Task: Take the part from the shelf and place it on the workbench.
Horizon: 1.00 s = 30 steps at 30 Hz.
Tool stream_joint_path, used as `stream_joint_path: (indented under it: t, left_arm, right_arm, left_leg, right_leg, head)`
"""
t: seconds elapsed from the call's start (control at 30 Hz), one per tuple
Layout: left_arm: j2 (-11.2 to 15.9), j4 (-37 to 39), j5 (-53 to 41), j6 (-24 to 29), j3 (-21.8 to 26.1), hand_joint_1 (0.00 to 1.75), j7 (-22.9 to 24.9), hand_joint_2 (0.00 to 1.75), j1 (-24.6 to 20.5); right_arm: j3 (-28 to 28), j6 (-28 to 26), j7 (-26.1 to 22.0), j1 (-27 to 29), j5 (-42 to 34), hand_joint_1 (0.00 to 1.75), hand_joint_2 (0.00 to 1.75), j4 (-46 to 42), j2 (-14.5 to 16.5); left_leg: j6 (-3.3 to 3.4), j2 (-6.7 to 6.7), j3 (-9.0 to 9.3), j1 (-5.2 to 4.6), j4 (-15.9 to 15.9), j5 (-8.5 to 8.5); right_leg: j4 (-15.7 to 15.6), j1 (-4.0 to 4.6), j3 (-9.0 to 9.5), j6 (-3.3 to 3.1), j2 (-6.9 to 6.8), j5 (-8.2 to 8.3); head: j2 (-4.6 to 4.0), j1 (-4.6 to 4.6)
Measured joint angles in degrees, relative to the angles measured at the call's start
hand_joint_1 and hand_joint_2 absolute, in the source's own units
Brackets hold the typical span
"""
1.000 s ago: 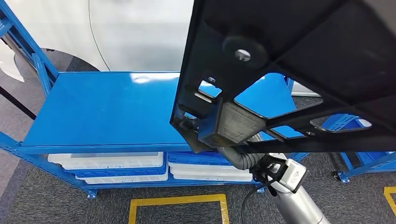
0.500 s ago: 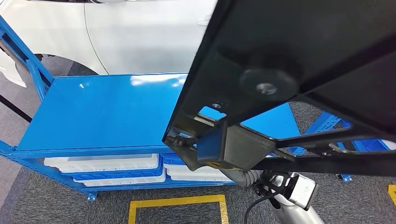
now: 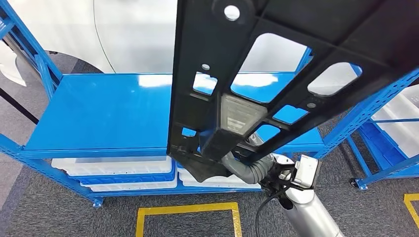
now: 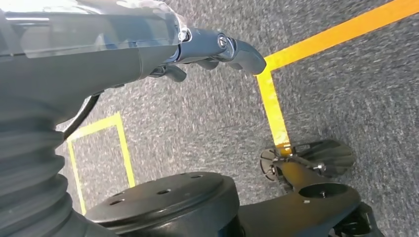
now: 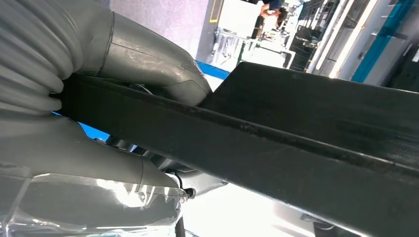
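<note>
The part (image 3: 276,54) is a large flat black plastic panel with several cut-out windows and a grey block on its underside. It hangs close before the head camera, above the blue shelf's top deck (image 3: 108,113). My right hand (image 3: 232,165) grips its lower end from beneath, at the shelf's front edge. In the right wrist view the thumb (image 5: 148,64) and the rest of the hand clamp the panel's dark edge (image 5: 296,143). My left hand (image 4: 212,47) hangs over grey carpet, fingers loosely apart, holding nothing.
White bins (image 3: 113,170) sit on the shelf's lower level. A second blue rack (image 3: 380,133) with white bins stands at the right. Yellow floor lines (image 3: 188,212) mark the carpet in front. A white car body (image 3: 138,34) lies behind the shelf.
The panel has swung in my right hand and now stands steeper, with more of its cut-outs showing. The head view has hardly shifted, but more of the right-hand rack is in sight.
</note>
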Motion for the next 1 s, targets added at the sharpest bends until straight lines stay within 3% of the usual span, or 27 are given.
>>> stream_joint_path:
  t: [0.07, 0.1, 0.2, 0.27, 0.37, 0.4, 0.43, 0.47, 0.53, 0.6, 0.7, 0.73, 0.77, 0.8, 0.87, 0.9, 0.93, 0.97, 1.0]
  left_arm:
    - [-0.04, 0.0, 0.17, -0.09, 0.26, 0.0, 0.02, 1.75, -0.02]
    - [-0.07, 0.0, 0.22, -0.13, 0.38, 0.0, 0.05, 1.75, -0.02]
    - [-0.07, 0.0, 0.34, -0.2, 0.67, 0.0, 0.23, 1.75, 0.06]
    - [-0.06, 0.0, 0.36, -0.2, 0.81, 0.0, 0.29, 1.75, 0.1]
    - [-0.05, 0.0, 0.38, -0.2, 0.99, 0.0, 0.25, 1.75, -0.05]
    - [-0.05, 0.0, 0.38, -0.2, 1.02, 0.0, 0.25, 1.75, -0.11]
    - [-0.05, 0.0, 0.37, -0.2, 1.03, 0.0, 0.25, 1.75, -0.16]
    - [-0.05, 0.0, 0.36, -0.2, 1.03, 0.0, 0.28, 1.75, -0.1]
    - [-0.04, 0.0, 0.34, -0.2, 1.06, 0.0, 0.33, 1.75, 0.05]
    - [-0.04, 0.0, 0.31, -0.19, 1.07, 0.0, 0.32, 1.75, 0.09]
    - [-0.07, 0.01, 0.26, -0.22, 1.1, 0.0, 0.28, 1.75, 0.27]
    - [-0.08, 0.02, 0.22, -0.25, 1.13, 0.0, 0.27, 1.75, 0.29]
    - [-0.1, 0.03, 0.15, -0.29, 1.14, 0.0, 0.26, 1.75, 0.24]
    - [-0.13, 0.04, 0.07, -0.37, 1.15, 0.0, 0.25, 1.75, 0.14]
    - [-0.12, 0.04, -0.15, -0.57, 1.16, 0.0, 0.25, 1.75, -0.03]
    - [-0.12, 0.04, -0.26, -0.66, 1.16, 0.0, 0.25, 1.75, -0.08]
    - [-0.12, 0.04, -0.35, -0.71, 1.16, 0.0, 0.26, 1.75, -0.14]
    - [-0.12, 0.04, -0.4, -0.72, 1.17, 0.0, 0.26, 1.75, -0.24]
    - [-0.12, 0.04, -0.4, -0.73, 1.18, 0.0, 0.26, 1.75, -0.37]
  right_arm:
    - [0.02, 0.04, 0.03, -0.87, -0.32, 1.75, 1.75, 0.6, 0.26]
    - [0.03, 0.08, 0.01, -1.11, -0.49, 1.75, 1.75, 0.84, 0.36]
    - [0.03, 0.21, -0.02, -1.37, -0.82, 1.75, 1.75, 1.6, 0.6]
    - [0.03, 0.28, -0.02, -1.56, -0.91, 1.75, 1.75, 2.02, 0.84]
    - [0.03, 0.43, -0.02, -1.66, -0.96, 1.75, 1.75, 2.57, 1.09]
    - [0.03, 0.48, -0.01, -1.64, -0.96, 1.75, 1.75, 2.77, 1.13]
    - [0.03, 0.51, -0.01, -1.63, -0.95, 1.75, 1.75, 2.93, 1.17]
    - [0.03, 0.54, 0.0, -1.63, -0.95, 1.75, 1.75, 3.03, 1.2]
    - [0.03, 0.52, -0.01, -1.64, -0.96, 1.75, 1.75, 3.11, 1.24]
    - [0.03, 0.51, -0.01, -1.67, -0.97, 1.75, 1.75, 3.14, 1.29]
    - [0.06, 0.52, 0.0, -1.71, -0.98, 1.75, 1.75, 3.2, 1.35]
    - [0.07, 0.52, -0.01, -1.71, -0.99, 1.75, 1.75, 3.23, 1.34]
    - [0.06, 0.51, -0.02, -1.72, -1.01, 1.75, 1.75, 3.26, 1.33]
    - [0.05, 0.51, -0.02, -1.72, -1.03, 1.75, 1.75, 3.3, 1.33]
    - [0.04, 0.5, 0.0, -1.67, -1.08, 1.75, 1.75, 3.37, 1.33]
    - [0.04, 0.49, 0.0, -1.65, -1.1, 1.75, 1.75, 3.41, 1.33]
    - [0.04, 0.5, 0.0, -1.65, -1.12, 1.75, 1.75, 3.44, 1.33]
    - [0.03, 0.51, 0.0, -1.67, -1.14, 1.75, 1.75, 3.47, 1.33]
    - [0.02, 0.53, 0.0, -1.75, -1.17, 1.75, 1.75, 3.48, 1.33]
  left_leg:
    - [-0.47, -0.08, -0.4, -0.18, 0.23, 0.35]
    - [-0.78, -0.09, -0.57, -0.24, 0.27, 0.57]
    - [-1.83, -0.14, -1.03, -0.22, 0.24, 1.07]
    - [-2.38, -0.09, -2.16, -0.18, 2.71, -1.5]
    - [-2.91, 0.03, -5.47, -0.01, 13.57, -8.98]
    - [-3.0, 0.04, -5.67, 0.0, 15.96, -10.23]
    - [-3.0, 0.04, -4.72, 0.0, 16.11, -10.39]
    - [-2.93, 0.05, -2.49, 0.0, 13.7, -9.56]
    - [-2.51, 0.04, 3.63, -0.11, 4.93, -7.26]
    - [-1.84, -0.04, 6.59, -0.34, -0.42, -6.03]
    - [-0.8, -0.03, 5.89, -0.41, -0.76, -4.89]
    - [-0.4, 0.09, 5.52, -0.33, -0.86, -4.25]
    - [-0.02, 0.22, 4.98, -0.23, -1.01, -3.49]
    - [0.24, 0.35, 4.3, -0.13, -1.07, -2.76]
    - [0.44, 0.42, 2.64, -0.2, -0.96, -1.46]
    - [0.39, 0.44, 1.76, -0.22, -0.83, -0.87]
    - [0.3, 0.45, 0.87, -0.23, -0.65, -0.32]
    - [0.19, 0.46, -0.01, -0.22, -0.42, 0.17]
    - [0.04, 0.45, -0.84, -0.21, -0.14, 0.62]
  right_leg:
    - [-7.04, 0.26, 3.89, -0.43, 0.04, 2.15]
    - [-8.42, 0.42, 4.48, -0.66, 0.07, 2.44]
    - [-8.86, 0.48, 3.85, -1.57, -0.04, 3.39]
    - [-9.31, 0.21, 3.08, -2.36, -0.3, 4.47]
    - [-9.28, 0.35, 1.05, -2.88, -0.61, 6.02]
    - [-9.2, 0.44, 0.3, -2.88, -0.68, 6.53]
    - [-9.09, 0.5, -0.41, -2.84, -0.72, 7.01]
    - [-8.94, 0.54, -1.05, -2.76, -0.71, 7.45]
    - [-8.56, 0.62, -2.12, -2.4, -0.67, 8.27]
    - [-8.32, 0.69, -2.72, -1.8, -0.68, 9.04]
    - [-8.54, 0.54, -2.98, -0.8, -0.63, 10.13]
    - [-8.12, 0.47, -3.32, -0.51, -0.49, 9.43]
    - [-6.75, 0.4, -3.94, -0.24, -0.35, 7.61]
    - [-4.16, 0.25, -4.81, -0.01, -0.23, 4.77]
    - [3.16, 0.03, -6.58, 0.44, -0.16, -0.88]
    - [6.25, -0.06, -6.94, 0.62, -0.16, -2.03]
    - [7.7, -0.13, -6.45, 0.74, -0.17, -1.79]
    - [7.19, -0.19, -5.01, 0.77, -0.17, -0.57]
    - [4.6, -0.26, -2.52, 0.73, -0.17, 0.94]
  head:
    - [0.0, 0.0]
    - [0.0, -0.01]
    - [0.0, -0.01]
    - [0.0, -0.01]
    - [0.0, -0.02]
    - [0.0, -0.02]
    - [0.0, -0.02]
    - [0.0, -0.02]
    - [0.0, -0.02]
    - [0.0, -0.02]
    - [0.0, -0.02]
    - [0.0, -0.02]
    - [0.0, -0.02]
    - [0.0, -0.01]
    - [0.0, -0.01]
    - [0.0, -0.01]
    - [0.0, -0.01]
    - [0.0, -0.01]
    - [0.0, -0.02]
